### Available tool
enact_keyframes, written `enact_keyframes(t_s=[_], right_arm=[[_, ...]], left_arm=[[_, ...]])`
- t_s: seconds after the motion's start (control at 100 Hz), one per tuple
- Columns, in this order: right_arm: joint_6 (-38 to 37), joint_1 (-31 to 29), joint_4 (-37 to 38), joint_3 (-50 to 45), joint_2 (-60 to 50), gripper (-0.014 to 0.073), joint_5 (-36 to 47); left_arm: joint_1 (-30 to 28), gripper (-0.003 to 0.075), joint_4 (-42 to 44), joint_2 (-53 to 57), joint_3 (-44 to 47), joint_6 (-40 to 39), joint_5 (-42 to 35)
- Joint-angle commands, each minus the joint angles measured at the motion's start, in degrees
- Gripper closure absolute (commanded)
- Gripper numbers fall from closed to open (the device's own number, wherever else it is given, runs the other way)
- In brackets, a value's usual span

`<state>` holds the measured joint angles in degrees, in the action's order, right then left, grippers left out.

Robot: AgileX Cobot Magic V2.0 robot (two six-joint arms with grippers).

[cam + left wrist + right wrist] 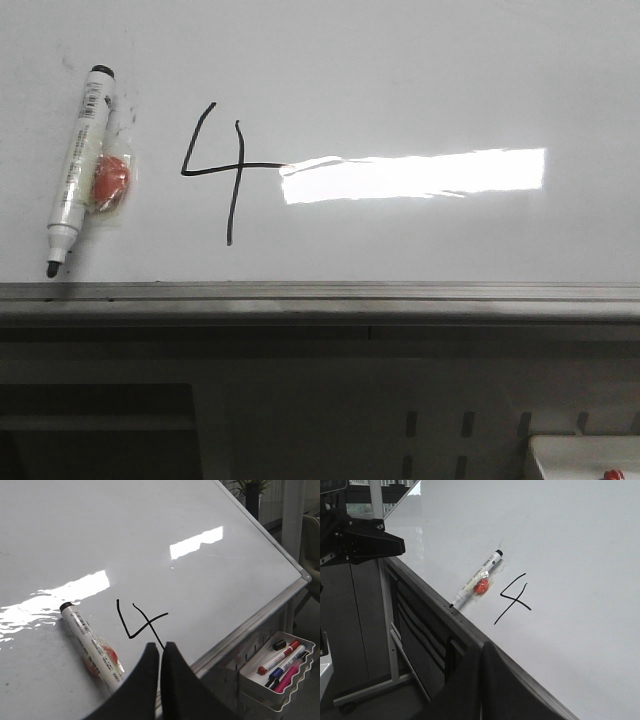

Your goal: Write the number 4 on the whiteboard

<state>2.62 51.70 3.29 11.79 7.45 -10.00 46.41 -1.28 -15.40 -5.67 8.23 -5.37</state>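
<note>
1. We see the left pincer (161,655) with its two dark fingers pressed together, nothing between them.
2. Just beyond them the 4 (140,625) stands on the whiteboard (150,540).
3. A marker (90,647) lies beside it.
4. A tray (250,677) holds more markers.

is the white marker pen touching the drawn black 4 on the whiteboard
Apart. The front view shows a strip of bare glossy whiteboard between the white marker pen and the thin black hand-drawn number 4; the left wrist view shows the same gap.
</note>
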Motion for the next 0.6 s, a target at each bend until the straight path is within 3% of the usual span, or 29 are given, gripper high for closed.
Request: enact_keyframes(t_s=[0.0,0.59], right_arm=[[0.45,-0.27,0.57,1.37,0.32,0.0658,4.77],[0.45,-0.27,0.57,1.37,0.32,0.0658,4.77]], left_arm=[[0.1,0.0741,0.05,-0.27,-1.63,0.13,-4.73],[-0.29,0.0741,0.05,-0.27,-0.27,0.13,-4.81]])
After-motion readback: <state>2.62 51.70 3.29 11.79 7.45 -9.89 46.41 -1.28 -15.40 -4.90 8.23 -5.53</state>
